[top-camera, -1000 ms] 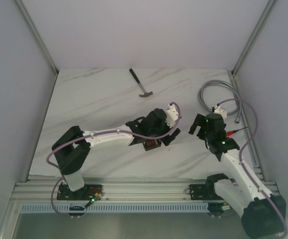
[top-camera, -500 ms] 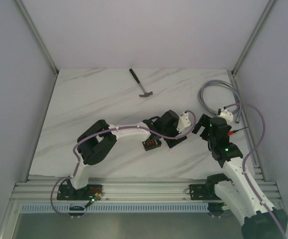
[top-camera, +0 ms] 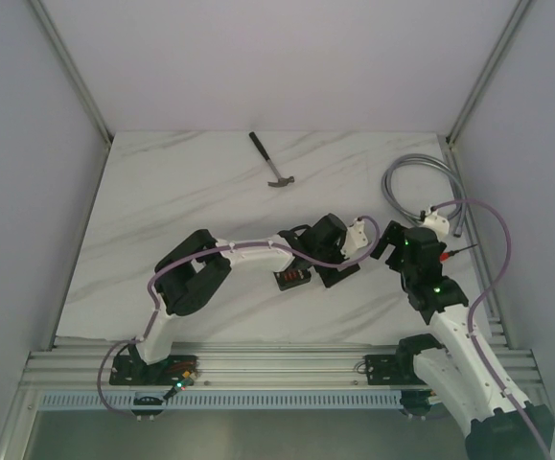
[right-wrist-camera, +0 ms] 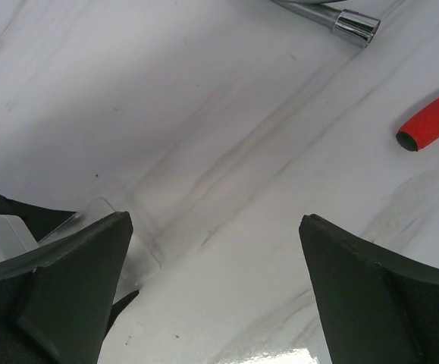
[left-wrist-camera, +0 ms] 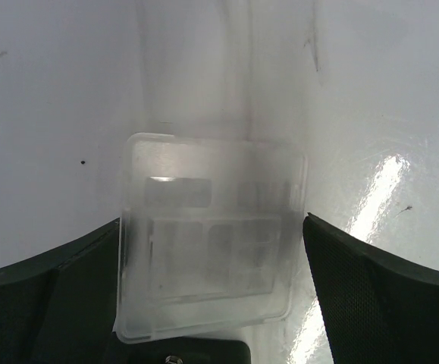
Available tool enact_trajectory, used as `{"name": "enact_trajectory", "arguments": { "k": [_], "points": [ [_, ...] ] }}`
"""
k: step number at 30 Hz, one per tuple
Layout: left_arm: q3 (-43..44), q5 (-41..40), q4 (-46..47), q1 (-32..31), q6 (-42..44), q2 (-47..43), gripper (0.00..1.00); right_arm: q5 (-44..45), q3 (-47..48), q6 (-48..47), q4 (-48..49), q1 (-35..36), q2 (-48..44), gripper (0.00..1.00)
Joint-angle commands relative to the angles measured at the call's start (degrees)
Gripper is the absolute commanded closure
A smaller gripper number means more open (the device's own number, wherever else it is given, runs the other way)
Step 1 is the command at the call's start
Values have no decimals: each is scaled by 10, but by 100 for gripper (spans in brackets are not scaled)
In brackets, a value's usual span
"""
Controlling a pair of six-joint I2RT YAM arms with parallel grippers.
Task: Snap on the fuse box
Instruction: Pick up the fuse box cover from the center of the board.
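The fuse box (top-camera: 292, 279) sits open-topped on the counter (top-camera: 162, 192), a little right of the middle and closer to the near edge than the far one. Its red fuses face up. Nothing of mine is on it. It lies just beside my left hand (top-camera: 342, 266), on the side toward the counter's left edge, and my left forearm crosses above its far side.

My left hand is spread wide and released, holding nothing. In the left wrist view a clear square cover (left-wrist-camera: 211, 235) lies flat on the counter between its fingers (left-wrist-camera: 371, 288). The cover's edges come right up to both pads, but I can't tell whether they touch it, because the plastic is so faint.

My right hand (top-camera: 388, 245) is also fully released and empty. It hangs over bare marble just to the right of my left hand, nearer the right edge. In the right wrist view, a pale clear corner shows beside one finger (right-wrist-camera: 67, 280); it may be that same cover.

A red-handled tool (right-wrist-camera: 431, 121) lies on the counter near the right edge, past my right hand. A coiled metal hose (top-camera: 411, 168) rests in the far right corner. A hammer (top-camera: 272, 161) lies alone near the middle of the far edge, well apart from everything else.
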Motion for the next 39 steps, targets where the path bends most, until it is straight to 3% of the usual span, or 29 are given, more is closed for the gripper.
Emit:
{"name": "enact_trajectory", "arguments": {
  "k": [1,17,22,25,29,39],
  "points": [
    [6,6,-9,-2,7,-15,0,5,-10,-8,12,-3,-11,0],
    [12,-24,-9,-6,9,8,2,-6,-13,-12,11,-3,-12,0],
    [15,-37,-9,-5,9,14,10,-7,-14,-12,12,-3,-11,0],
    [16,-30,-9,-5,10,8,20,-8,-15,-12,11,-2,-13,0],
    [17,-16,-10,-6,9,-19,27,-7,-16,-12,10,-3,-19,0],
    [-20,6,-33,7,12,-145,26,-27,-12,-15,10,-3,-27,0]
  ]
}}
